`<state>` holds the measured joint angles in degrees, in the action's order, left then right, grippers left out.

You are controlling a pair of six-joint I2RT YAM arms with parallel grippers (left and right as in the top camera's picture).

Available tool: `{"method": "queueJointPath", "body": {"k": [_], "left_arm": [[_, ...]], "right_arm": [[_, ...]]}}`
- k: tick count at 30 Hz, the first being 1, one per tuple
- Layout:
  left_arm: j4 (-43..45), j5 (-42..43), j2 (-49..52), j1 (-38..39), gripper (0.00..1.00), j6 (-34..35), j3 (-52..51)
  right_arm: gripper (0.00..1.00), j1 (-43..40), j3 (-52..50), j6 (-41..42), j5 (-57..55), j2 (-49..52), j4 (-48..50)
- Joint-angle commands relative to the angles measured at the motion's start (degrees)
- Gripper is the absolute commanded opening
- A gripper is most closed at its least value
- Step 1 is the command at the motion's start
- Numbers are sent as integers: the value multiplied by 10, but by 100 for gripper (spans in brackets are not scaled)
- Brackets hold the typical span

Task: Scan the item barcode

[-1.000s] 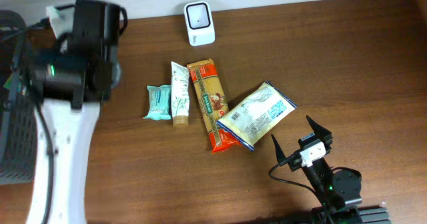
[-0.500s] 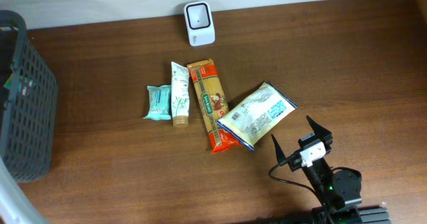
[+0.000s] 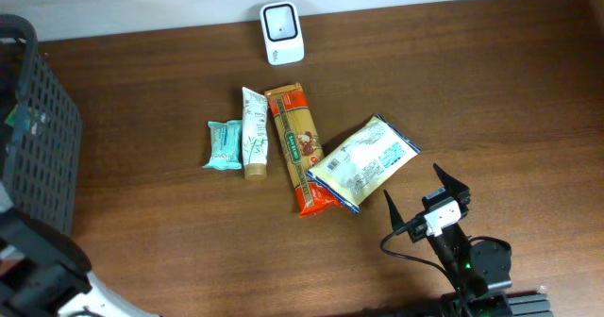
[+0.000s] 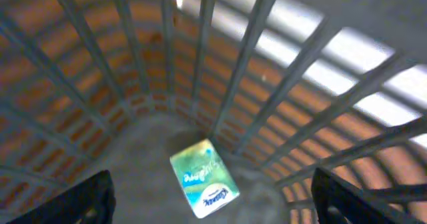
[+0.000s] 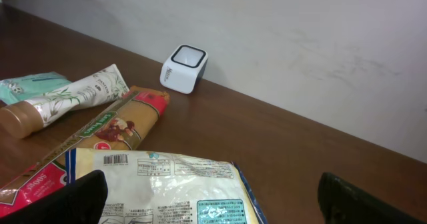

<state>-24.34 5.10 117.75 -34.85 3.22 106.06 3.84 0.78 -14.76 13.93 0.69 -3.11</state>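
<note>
- My right gripper [image 3: 411, 183] is nearest me, by the table's near edge and right of centre. Its fingers are spread wide with nothing between them, aimed at the pouch.
- My left gripper [image 4: 212, 176] is also splayed and empty. It hangs over the dark mesh basket [image 3: 38, 119] at the table's left edge, where a green-and-white tissue pack [image 4: 200, 182] lies on the floor.
- The white-and-blue film pouch [image 3: 363, 161] lies flat and askew just beyond the right gripper. Its near-left corner overlaps the near end of the spaghetti packet [image 3: 294, 142]. A barcode [image 5: 115, 159] faces up.
- I judge the tissue pack to be the item to scan. It looks light, soft and slick, and likely to squash or slide in a pinch.
- I'd take it by its sides and grip lightly so the film doesn't crumple.
- Left of the spaghetti lie a bamboo-print tube [image 3: 253, 133] and a teal wipes pack [image 3: 225, 144], side by side and close together.
- The white scanner [image 3: 281, 34] stands at the table's far edge, well apart from the pouch.
</note>
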Motion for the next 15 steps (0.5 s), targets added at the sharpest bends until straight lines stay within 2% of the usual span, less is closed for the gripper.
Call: {"method": "queueJointPath", "body": {"k": [1, 7, 15], "left_arm": [[4, -5, 46, -2, 89, 7, 13], [31, -4, 96, -2, 90, 36, 12], [76, -4, 167, -2, 92, 36, 12]], "right_arm": [[99, -2, -5, 9, -5, -3, -1], [99, -2, -5, 8, -5, -3, -1], [99, -2, -5, 8, -5, -3, -1]]}}
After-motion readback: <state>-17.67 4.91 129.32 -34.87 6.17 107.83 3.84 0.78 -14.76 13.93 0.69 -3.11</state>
